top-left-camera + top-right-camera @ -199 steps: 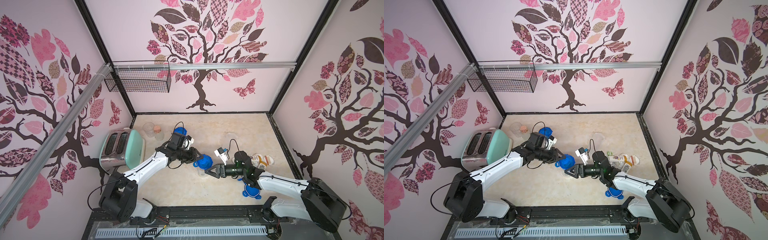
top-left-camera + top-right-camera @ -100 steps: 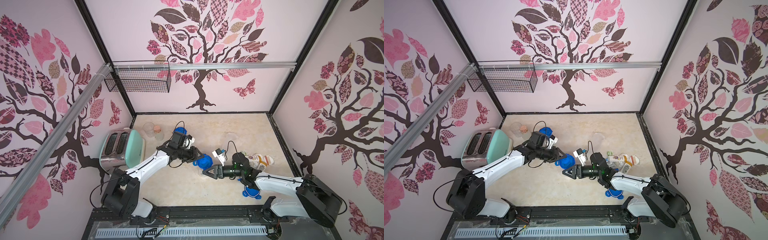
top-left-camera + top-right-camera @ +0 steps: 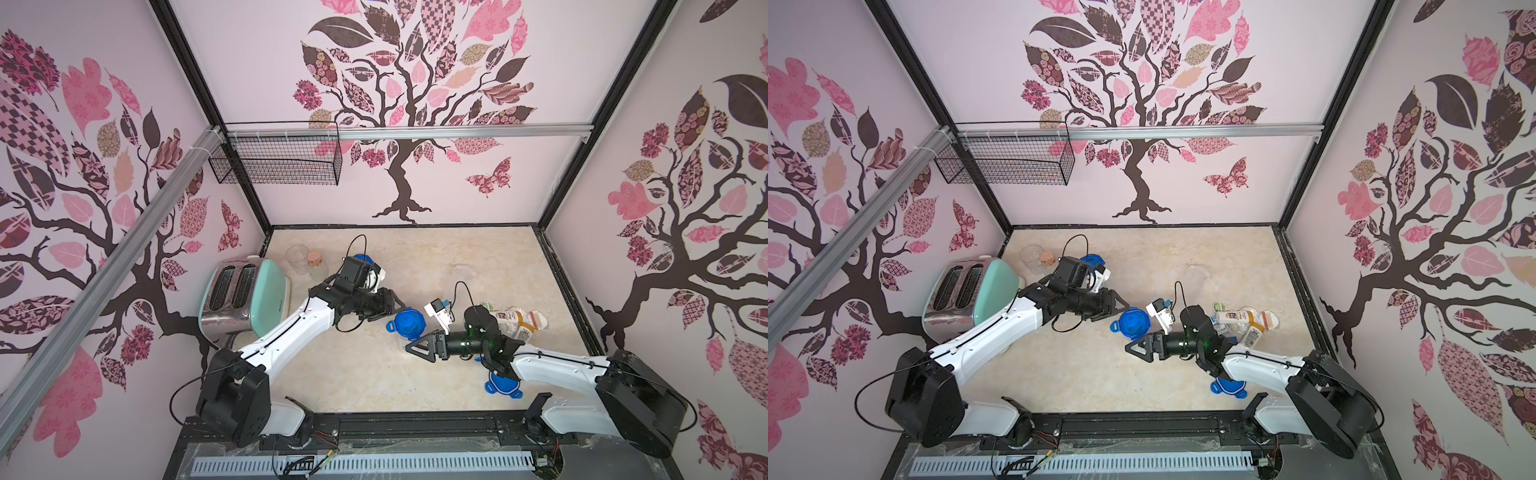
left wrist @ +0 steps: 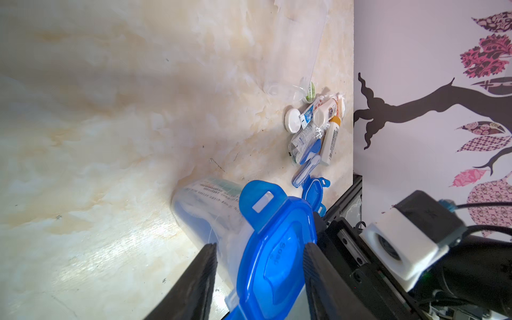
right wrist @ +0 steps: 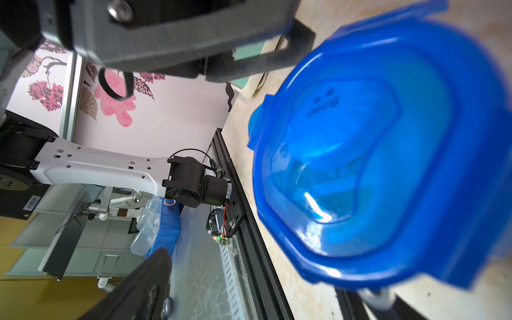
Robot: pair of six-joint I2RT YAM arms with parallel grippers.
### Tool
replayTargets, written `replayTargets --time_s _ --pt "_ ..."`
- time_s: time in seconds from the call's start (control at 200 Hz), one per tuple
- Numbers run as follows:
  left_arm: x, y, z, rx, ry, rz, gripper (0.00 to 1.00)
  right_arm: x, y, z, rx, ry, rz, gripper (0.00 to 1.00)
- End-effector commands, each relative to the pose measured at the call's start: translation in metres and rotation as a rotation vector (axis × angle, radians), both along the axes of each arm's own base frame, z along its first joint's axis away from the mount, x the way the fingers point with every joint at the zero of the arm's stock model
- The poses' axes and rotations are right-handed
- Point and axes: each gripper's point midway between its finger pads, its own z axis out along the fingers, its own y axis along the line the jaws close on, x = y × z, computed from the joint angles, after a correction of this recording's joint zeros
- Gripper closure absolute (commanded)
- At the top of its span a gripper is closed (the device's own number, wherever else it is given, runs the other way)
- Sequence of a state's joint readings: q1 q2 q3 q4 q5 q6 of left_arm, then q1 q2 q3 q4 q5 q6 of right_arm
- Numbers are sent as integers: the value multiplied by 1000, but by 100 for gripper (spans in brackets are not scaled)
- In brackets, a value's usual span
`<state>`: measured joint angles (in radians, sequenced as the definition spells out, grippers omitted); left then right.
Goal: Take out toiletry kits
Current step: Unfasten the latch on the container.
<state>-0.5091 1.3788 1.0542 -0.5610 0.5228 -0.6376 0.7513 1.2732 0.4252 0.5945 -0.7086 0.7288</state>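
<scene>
Just beyond the open jaws of the left pincer (image 4: 259,246) sits the lidded end of a clear canister (image 4: 207,205). Its blue lid (image 4: 277,257) carries a moulded word that looks like "Soap". The printed lines on the canister's wall are too small to read. The right pincer (image 3: 417,350) faces the canister from just beside it, spread wide and holding nothing.

The toiletry kits (image 3: 517,322) lie in a loose heap on the worktop (image 3: 415,257), near the right wall and just beyond the right arm. The heap holds white bottles with yellow caps, a toothpaste tube, round tubs and a blue toothbrush, and their labels cannot be made out. A loose blue lid (image 3: 503,384) lies under that arm.

The worktop is cream with a marbled pattern. Pale pink walls (image 3: 291,62) carry a tree mural (image 3: 399,104) with pink and brown patterned leaves and butterflies. A wire basket (image 3: 274,160) hangs at an aluminium rail (image 3: 457,131). A mint toaster (image 3: 245,299) stands at the left.
</scene>
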Motion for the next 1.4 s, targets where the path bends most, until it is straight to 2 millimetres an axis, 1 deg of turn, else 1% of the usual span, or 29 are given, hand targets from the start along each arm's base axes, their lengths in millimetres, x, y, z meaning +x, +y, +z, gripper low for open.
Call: replayTargets --time_s 0.0,0.055,0.115,0.195,0.275,0.355,0.525,0.63,0.705,0.915,1.11,1.201,1.291,1.396 --pt "0 9 27 12 -66 23 45 -8 1 7 9 -57 57 7" --pt "-3 4 38 -37 -72 11 46 -8 1 6 10 -57 52 7" --pt "-9 -7 52 -124 -66 -25 49 -8 0 9 24 -63 44 7" --pt "-19 -23 62 -228 -42 -73 54 -6 -1 12 35 -69 28 8" --pt "-26 -38 59 -279 -18 -112 64 -4 -1 15 50 -81 17 8" --pt "-32 -50 51 -293 10 -142 71 -7 0 16 55 -82 33 9" --pt "-35 -66 31 -314 48 -168 81 -11 -1 11 58 -70 50 10" --pt "-33 -68 17 -309 60 -166 85 -12 -2 12 64 -73 53 11" --pt "-28 -65 7 -280 62 -142 88 -14 -3 13 70 -78 54 11" --pt "-25 -64 -7 -275 83 -137 89 -14 -3 14 74 -89 52 11" --pt "-26 -56 -22 -262 104 -114 92 -5 -2 21 87 -111 18 11" --pt "-24 -52 -28 -259 116 -99 93 -3 1 22 93 -106 17 11" --pt "-23 -51 -29 -258 118 -95 93 -1 1 23 97 -105 8 12" --pt "-24 -50 -30 -256 119 -92 94 1 1 19 84 -103 -7 12"
